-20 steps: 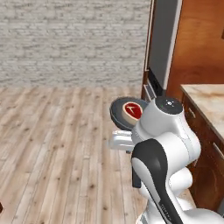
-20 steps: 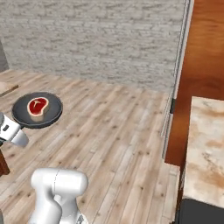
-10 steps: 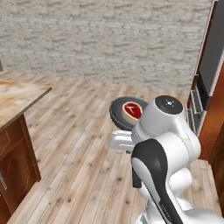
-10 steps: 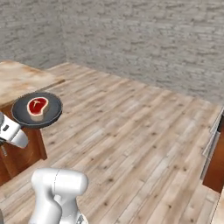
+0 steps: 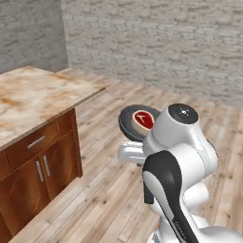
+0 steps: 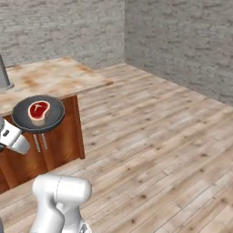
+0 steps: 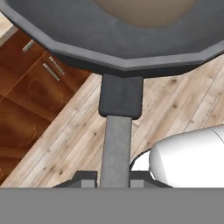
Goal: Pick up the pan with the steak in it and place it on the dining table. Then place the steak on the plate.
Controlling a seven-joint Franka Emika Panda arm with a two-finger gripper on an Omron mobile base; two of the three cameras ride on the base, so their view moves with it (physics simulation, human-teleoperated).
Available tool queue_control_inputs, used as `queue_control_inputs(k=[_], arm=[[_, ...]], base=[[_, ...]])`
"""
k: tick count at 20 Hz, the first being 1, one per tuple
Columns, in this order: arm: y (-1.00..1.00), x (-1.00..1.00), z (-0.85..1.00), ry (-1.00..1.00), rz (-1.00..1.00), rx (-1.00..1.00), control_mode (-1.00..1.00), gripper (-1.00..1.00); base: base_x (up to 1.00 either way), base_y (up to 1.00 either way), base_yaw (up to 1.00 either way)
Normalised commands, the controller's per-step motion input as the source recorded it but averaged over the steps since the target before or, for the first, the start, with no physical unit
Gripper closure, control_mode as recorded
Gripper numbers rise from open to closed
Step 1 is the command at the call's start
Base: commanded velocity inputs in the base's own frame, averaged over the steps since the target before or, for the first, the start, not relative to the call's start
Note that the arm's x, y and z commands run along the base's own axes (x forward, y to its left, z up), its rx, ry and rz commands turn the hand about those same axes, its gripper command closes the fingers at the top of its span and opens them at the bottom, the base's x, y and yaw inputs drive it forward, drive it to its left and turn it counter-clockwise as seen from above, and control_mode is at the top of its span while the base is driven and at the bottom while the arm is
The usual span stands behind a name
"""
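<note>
we are carrying the pan (image 6: 37,113) in the air, roughly level, with the steak (image 6: 38,111) lying near the middle of its dark inside. the pan is hanging over the wooden floor (image 6: 159,136), in front of the dining table (image 5: 33,97), not yet above its marbled top. in the hand view the tool (image 7: 113,177) is clamped narrow on the pan's long straight handle, far from the bowl, with the handle running up between the two tips to the pan's underside.

outward from there, the table's brown cabinet doors (image 5: 40,168) are standing just beside the pan's path, and the grey brick wall (image 5: 166,42) is closing the room behind. we are not seeing the plate from here.

we are judging the carry as the step in hand. the risk is the long lever: holding the handle at its far end, the weight of pan and meat could twist it in the grip, tip the bowl and slide the steak out. the rim could also be striking the table edge if we are coming in too low.
</note>
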Motion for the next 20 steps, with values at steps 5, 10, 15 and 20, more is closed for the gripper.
queue_control_inputs(k=[5, 10, 15, 20], arm=[[0.0, 0.0, 0.0, 0.0, 0.0, 0.0, 1.0, 1.0], [0.0, 0.0, 0.0, 0.0, 0.0, 0.0, 1.0, 1.0], [0.0, 0.0, 0.0, 0.0, 0.0, 0.0, 1.0, 1.0], [0.0, 0.0, 0.0, 0.0, 0.0, 0.0, 1.0, 1.0]], base=[[-0.03, 0.0, 0.5], [-0.03, 0.0, 0.5], [-0.05, 0.0, 0.49], [-0.14, 0.0, 0.44]])
